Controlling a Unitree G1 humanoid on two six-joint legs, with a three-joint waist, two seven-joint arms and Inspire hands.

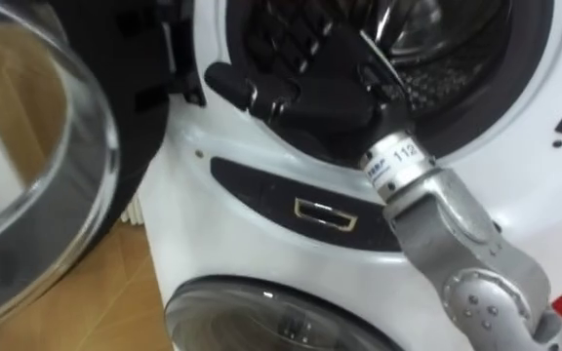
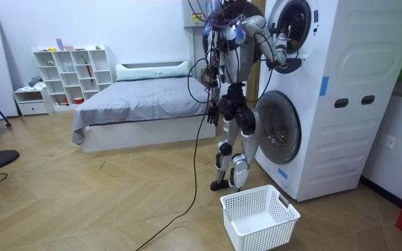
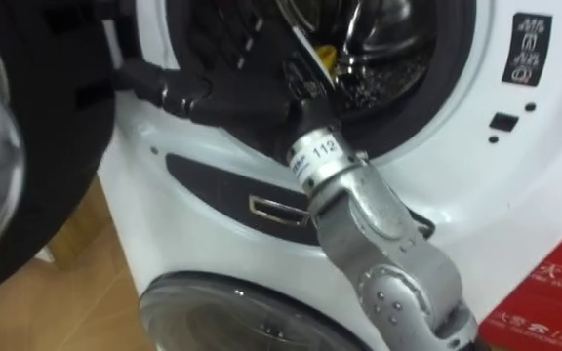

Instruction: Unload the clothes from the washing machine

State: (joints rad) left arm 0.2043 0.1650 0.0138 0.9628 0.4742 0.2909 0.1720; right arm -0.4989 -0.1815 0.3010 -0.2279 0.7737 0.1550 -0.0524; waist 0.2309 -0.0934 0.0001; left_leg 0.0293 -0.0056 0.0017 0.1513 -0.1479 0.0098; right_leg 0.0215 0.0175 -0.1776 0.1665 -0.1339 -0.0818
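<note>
1. Reaching into the upper drum of a white stacked washing machine (image 1: 515,166), the robot's black right hand (image 1: 305,88) has its fingers (image 1: 286,39) spread and holds nothing.
2. A yellow piece of clothing can be made out beyond the fingers; the dark drum may hide more.
3. The left hand (image 2: 214,111) hangs at the hip, open.
4. Far below the fingers, a white lattice plastic basket (image 2: 260,216) holds no laundry, so the picking looks barely begun.

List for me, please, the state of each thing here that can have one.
Upper washer door, swung open to the left.
Lower washer door, shut.
Right hand, open, reaching into the mouth of the upper drum.
Left hand, hanging by the hip.
Laundry basket, upright, empty.
</note>
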